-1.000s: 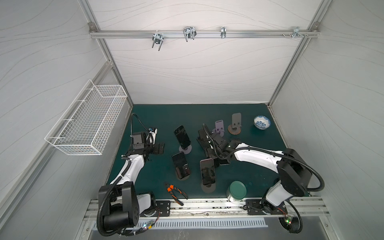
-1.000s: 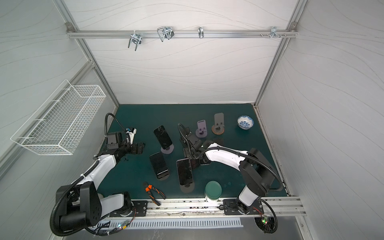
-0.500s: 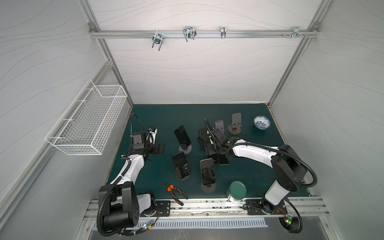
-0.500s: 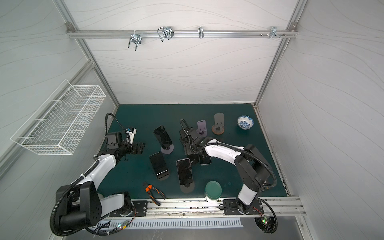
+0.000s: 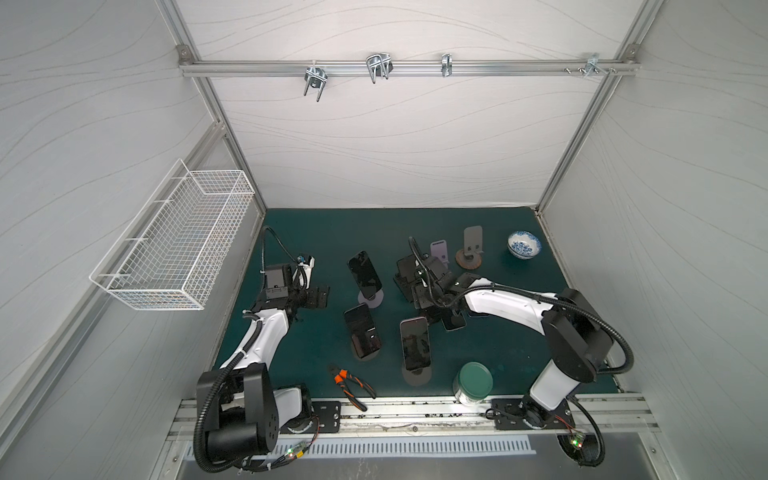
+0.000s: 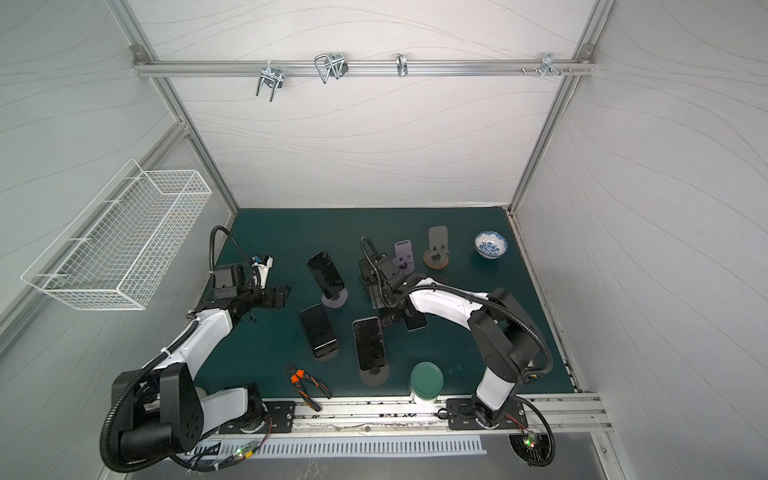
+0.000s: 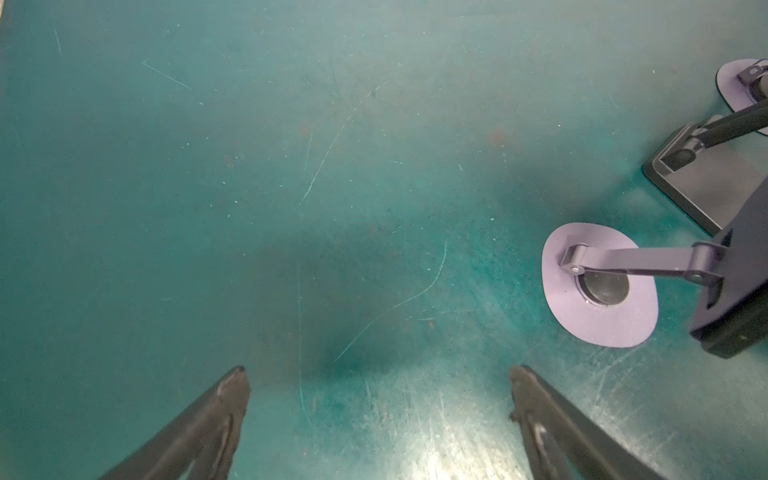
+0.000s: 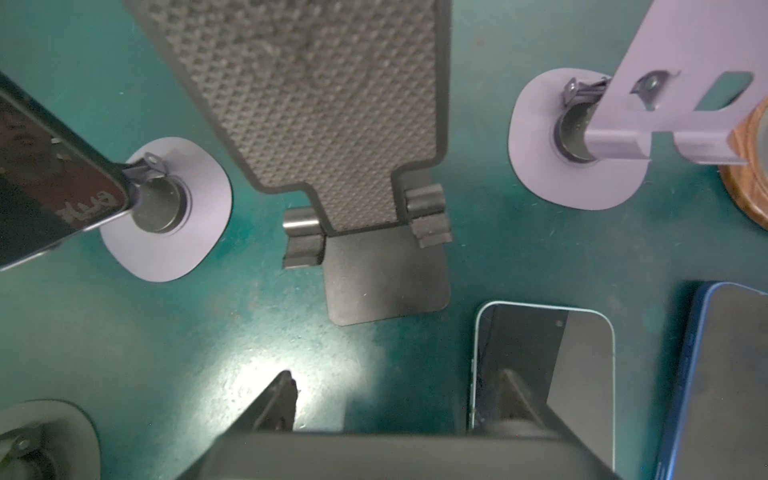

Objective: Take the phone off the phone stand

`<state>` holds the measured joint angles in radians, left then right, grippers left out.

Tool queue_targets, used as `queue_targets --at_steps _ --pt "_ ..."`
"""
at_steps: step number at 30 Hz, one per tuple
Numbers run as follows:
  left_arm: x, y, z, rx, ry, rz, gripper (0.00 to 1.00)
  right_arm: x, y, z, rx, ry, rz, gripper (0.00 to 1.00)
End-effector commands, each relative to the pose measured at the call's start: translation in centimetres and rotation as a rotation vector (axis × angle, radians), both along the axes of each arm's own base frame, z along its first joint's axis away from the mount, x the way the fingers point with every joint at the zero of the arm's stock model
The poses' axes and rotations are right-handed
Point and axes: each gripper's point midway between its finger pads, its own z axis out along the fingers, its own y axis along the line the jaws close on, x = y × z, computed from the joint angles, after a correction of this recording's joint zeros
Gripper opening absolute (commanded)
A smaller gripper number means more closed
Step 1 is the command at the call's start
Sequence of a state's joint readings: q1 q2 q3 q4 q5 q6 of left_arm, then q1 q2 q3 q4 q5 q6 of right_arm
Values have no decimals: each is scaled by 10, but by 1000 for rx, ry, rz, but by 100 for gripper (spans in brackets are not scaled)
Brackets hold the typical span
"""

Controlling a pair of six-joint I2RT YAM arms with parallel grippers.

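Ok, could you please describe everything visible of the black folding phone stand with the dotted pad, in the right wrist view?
The black folding phone stand holds no phone. Its back plate rises from the base and carries a dotted, rubber-like pad inside a smooth raised border, narrowing to a neck below. Two chunky black lugs flank that neck. The flat, matte base plate has rounded corners and lies on the green mat. Nothing else touches it.

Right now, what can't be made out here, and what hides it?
Right wrist view: dark blurred bar across the right gripper, cut by the frame edge; unidentifiable.
Both top views: pale-blue-rimmed phone lying on the green mat, partly under the right arm.
Left wrist view: top and load of the lilac round-based stand, cut by the frame edge.
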<state>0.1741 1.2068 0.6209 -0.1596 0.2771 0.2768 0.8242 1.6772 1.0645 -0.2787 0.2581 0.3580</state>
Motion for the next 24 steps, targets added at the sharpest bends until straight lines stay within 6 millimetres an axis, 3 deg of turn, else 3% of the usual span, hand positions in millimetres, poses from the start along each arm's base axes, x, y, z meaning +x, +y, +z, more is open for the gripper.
queue_targets --at_steps 1,8,13,24 --pt "10 0 18 12 -59 -12 99 2 -7 14 -3 -30 -10 56" --pt "9 0 17 12 -58 -12 99 -18 6 33 88 26 18 56" --pt "9 0 18 12 -62 -13 99 -35 9 37 61 40 39 56" --pt "9 0 18 13 -63 -12 99 -56 4 8 12 111 41 56"
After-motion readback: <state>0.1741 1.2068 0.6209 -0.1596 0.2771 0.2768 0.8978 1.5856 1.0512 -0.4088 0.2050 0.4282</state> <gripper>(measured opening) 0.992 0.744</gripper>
